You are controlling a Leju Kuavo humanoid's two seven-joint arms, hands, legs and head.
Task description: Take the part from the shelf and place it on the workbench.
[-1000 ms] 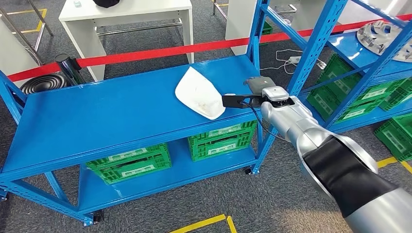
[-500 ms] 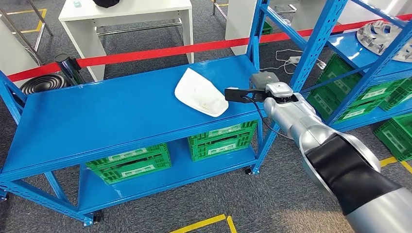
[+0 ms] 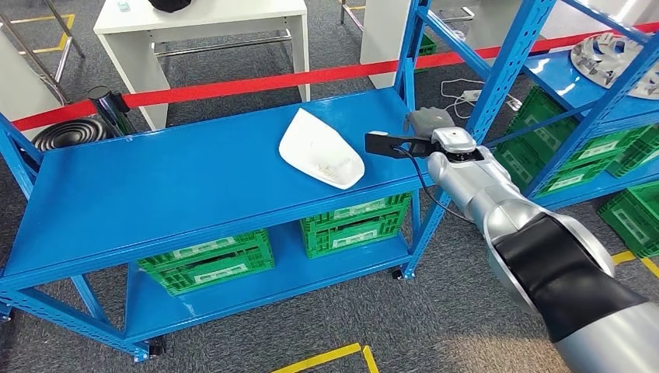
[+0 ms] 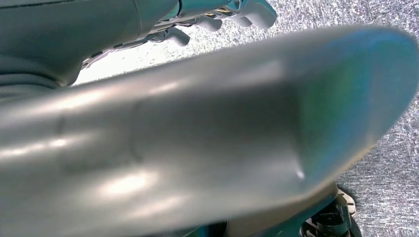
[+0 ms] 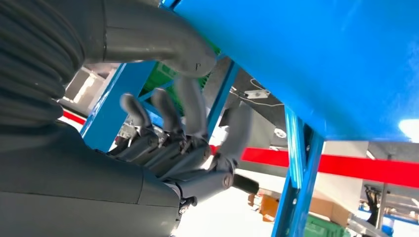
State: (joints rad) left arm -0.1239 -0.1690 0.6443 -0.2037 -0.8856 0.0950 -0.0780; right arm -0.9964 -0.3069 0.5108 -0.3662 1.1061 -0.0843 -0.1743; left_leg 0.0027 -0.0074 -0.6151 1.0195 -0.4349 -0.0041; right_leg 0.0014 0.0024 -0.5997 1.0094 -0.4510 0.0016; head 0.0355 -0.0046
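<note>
The white shell-shaped part (image 3: 320, 148) lies flat on the top of the low blue shelf (image 3: 171, 179), towards its right end. My right hand (image 3: 429, 121) hovers over the shelf's right edge, a short gap to the right of the part and not touching it. In the right wrist view this hand (image 5: 173, 128) has its fingers (image 5: 190, 106) spread and slightly curved, with nothing in them, beside the blue shelf surface (image 5: 306, 59). My left hand (image 4: 217, 12) hangs over grey carpet with its fingers apart, holding nothing.
Green crates (image 3: 206, 260) (image 3: 353, 225) sit on the lower shelf level. A red barrier tape (image 3: 256, 81) runs behind the shelf. A taller blue rack (image 3: 544, 70) at the right carries a silver wheel part (image 3: 610, 58). A white table (image 3: 202, 23) stands at the back.
My right hand has risen slightly beside the white part. The part has stayed where it lies on the shelf top.
</note>
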